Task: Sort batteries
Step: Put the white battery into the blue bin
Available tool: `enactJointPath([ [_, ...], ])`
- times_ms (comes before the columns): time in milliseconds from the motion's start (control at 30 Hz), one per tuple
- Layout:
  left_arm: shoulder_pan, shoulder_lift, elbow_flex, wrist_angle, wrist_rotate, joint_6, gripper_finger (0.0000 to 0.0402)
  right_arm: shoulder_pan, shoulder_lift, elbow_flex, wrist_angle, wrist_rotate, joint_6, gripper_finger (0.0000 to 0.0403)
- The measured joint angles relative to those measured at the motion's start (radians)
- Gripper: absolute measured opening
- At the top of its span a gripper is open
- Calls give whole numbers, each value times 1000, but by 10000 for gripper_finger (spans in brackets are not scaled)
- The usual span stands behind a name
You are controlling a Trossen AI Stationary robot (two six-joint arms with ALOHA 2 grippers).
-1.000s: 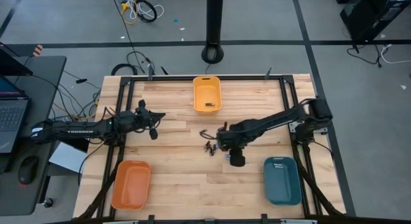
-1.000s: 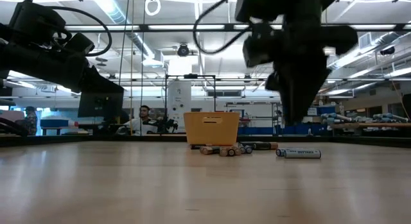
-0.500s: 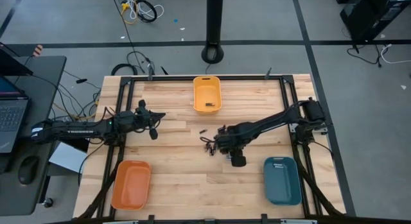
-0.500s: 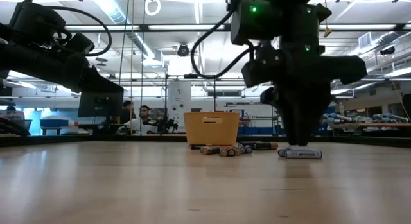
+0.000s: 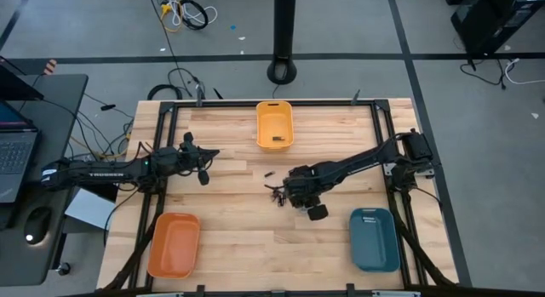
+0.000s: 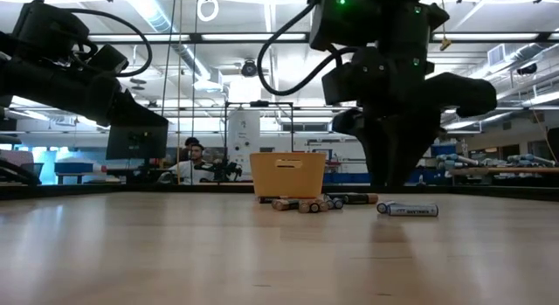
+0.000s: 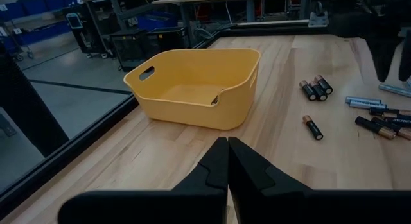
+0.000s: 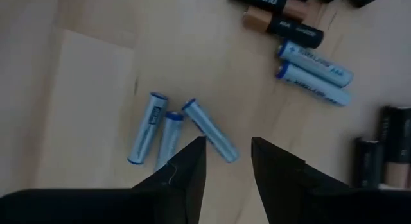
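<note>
The right gripper (image 8: 228,161) hovers over the batteries (image 8: 176,131) scattered mid-table, its fingers parted and grasping nothing, just above three pale blue cells. Darker batteries (image 7: 315,89) lie nearby, in front of the yellow bin (image 5: 274,125). The left gripper (image 7: 227,161), clenched empty, waits at the table's left side.

Plenty of bare table (image 5: 230,237) between the orange bin (image 5: 174,244) and teal bin (image 5: 374,239); middle cluttered by loose batteries (image 5: 277,195), right gripper (image 5: 300,201) parked right over them.
</note>
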Motion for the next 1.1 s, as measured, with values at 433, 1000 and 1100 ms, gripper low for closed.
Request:
enactJointPath([
  [433, 0, 0, 0, -5, 0, 0, 12, -20, -6, -115, 97, -40, -77, 118],
  [1000, 0, 0, 0, -2, 0, 0, 12, -45, -3, -127, 136, -97, 53, 33],
  [1100, 0, 0, 0, -2, 0, 0, 12, -56, -2, -127, 135, -117, 126, 19],
])
